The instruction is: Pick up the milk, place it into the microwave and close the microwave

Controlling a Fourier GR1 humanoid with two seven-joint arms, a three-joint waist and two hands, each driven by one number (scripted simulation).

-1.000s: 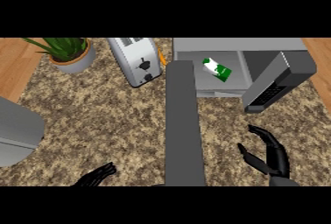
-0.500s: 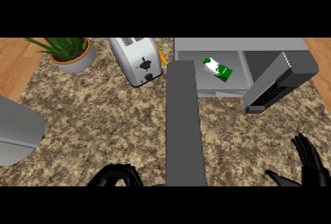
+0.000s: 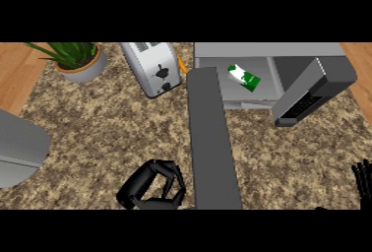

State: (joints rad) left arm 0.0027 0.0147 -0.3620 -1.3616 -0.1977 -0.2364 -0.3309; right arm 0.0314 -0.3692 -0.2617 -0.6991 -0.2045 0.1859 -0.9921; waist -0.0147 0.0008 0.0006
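The green and white milk carton (image 3: pixel 243 78) lies inside the open microwave (image 3: pixel 269 50) at the top right. The microwave's grey door (image 3: pixel 212 142) stands swung out, a long bar running down the middle of the view. My left hand (image 3: pixel 151 186) sits low, just left of the door's near end, fingers curled and holding nothing. Whether it touches the door I cannot tell. My right hand (image 3: pixel 361 178) shows only as straight fingers at the lower right edge, far from the carton.
A silver toaster (image 3: pixel 154 74) lies left of the microwave, with an orange tip (image 3: pixel 181 64) behind it. A potted plant (image 3: pixel 76 61) stands at the top left. A grey rounded object (image 3: pixel 18 147) fills the left edge. Speckled counter (image 3: pixel 109 138) lies between.
My right hand has drawn back down and to the right until only its fingers show. My left hand has come up into view beside the door, curling its fingers.
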